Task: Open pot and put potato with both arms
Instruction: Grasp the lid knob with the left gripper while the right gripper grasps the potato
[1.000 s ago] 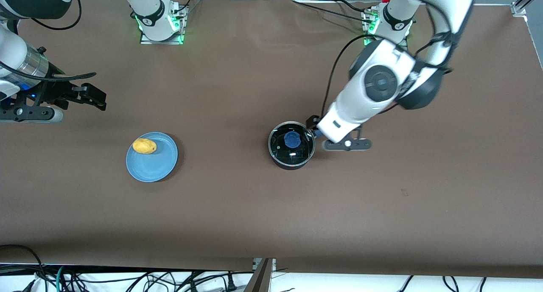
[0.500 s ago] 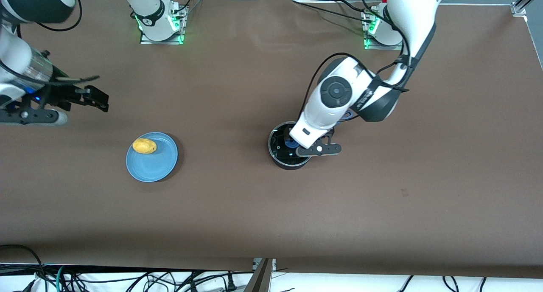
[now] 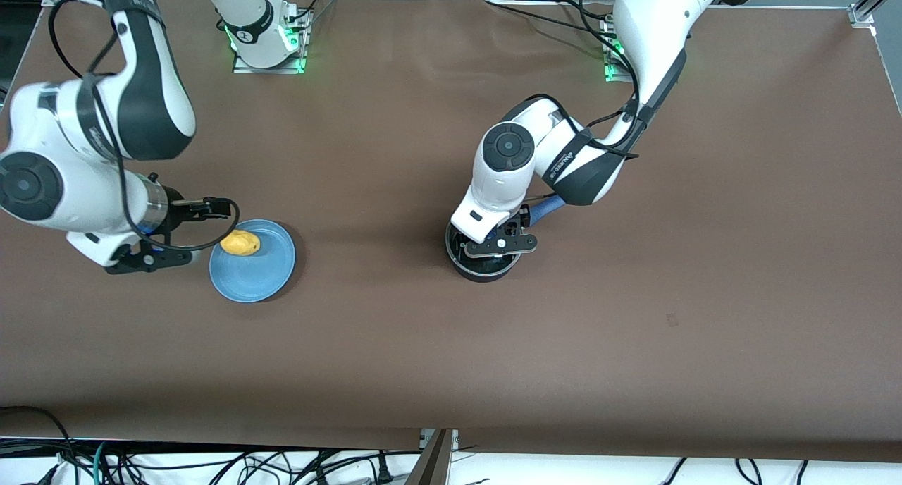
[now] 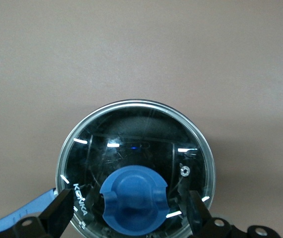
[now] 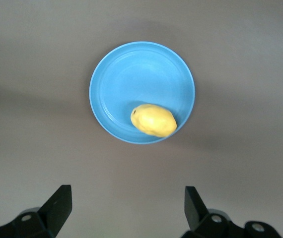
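The left hand (image 4: 129,215) hangs released over the small round black pot (image 3: 483,266), its two black fingers (image 4: 57,212) spread wide to either side of the blue knob (image 4: 133,198) of the clear glass lid (image 4: 135,166), with a gap on each side and no contact that shows. The lid sits flat and closed on the pot's rim. The pot's long blue handle (image 3: 544,209) runs out under the left arm, toward that arm's end of the table (image 3: 705,259).

The right hand (image 5: 126,213) is also released, fingers well apart, and hangs over bare brown table just beside the flat light-blue plate (image 3: 261,273), at the right arm's end. The small oval yellow-orange potato (image 3: 239,242) lies on that plate close to its rim, on the part farther from the front camera. Plate and pot stand well apart.
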`<state>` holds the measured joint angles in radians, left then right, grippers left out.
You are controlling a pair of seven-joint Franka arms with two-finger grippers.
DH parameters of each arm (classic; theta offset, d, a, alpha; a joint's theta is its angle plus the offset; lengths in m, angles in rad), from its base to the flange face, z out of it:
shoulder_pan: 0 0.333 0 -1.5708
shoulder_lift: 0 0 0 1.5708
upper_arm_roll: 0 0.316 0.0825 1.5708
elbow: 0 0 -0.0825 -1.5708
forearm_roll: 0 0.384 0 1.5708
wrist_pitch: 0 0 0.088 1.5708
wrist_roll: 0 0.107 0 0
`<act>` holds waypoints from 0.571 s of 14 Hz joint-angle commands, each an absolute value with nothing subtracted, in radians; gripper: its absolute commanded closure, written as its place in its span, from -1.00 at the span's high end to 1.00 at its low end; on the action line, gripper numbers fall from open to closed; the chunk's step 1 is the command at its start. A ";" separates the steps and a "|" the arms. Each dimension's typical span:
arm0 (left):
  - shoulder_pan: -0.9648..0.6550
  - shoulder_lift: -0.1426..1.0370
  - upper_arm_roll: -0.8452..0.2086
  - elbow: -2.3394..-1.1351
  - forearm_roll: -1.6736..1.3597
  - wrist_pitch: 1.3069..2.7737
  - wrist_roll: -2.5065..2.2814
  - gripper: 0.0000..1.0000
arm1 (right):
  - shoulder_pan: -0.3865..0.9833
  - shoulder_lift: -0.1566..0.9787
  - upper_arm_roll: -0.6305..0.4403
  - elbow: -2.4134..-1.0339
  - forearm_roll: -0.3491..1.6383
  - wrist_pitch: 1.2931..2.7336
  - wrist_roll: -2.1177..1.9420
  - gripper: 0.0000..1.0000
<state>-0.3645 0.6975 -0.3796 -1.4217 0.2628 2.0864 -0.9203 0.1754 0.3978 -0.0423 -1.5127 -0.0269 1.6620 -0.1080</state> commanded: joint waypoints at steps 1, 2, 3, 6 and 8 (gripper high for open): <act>-0.383 0.726 -0.377 -1.388 0.314 2.075 -0.965 1.00 | 0.166 0.380 -0.041 -1.659 -0.012 1.806 -0.288 1.00; -0.383 0.732 -0.377 -1.388 0.319 2.075 -0.979 1.00 | 0.166 0.380 -0.041 -1.722 -0.018 1.884 -0.337 1.00; -0.387 0.735 -0.377 -1.388 0.324 2.075 -0.985 1.00 | 0.166 0.385 -0.043 -1.782 -0.021 1.979 -0.398 1.00; -0.388 0.738 -0.377 -1.388 0.322 2.075 -0.988 1.00 | 0.166 0.465 -0.043 -1.836 -0.023 2.144 -0.599 1.00; -0.394 0.739 -0.377 -1.388 0.325 2.077 -1.018 0.62 | 0.164 0.486 -0.055 -1.836 -0.025 2.166 -0.682 1.00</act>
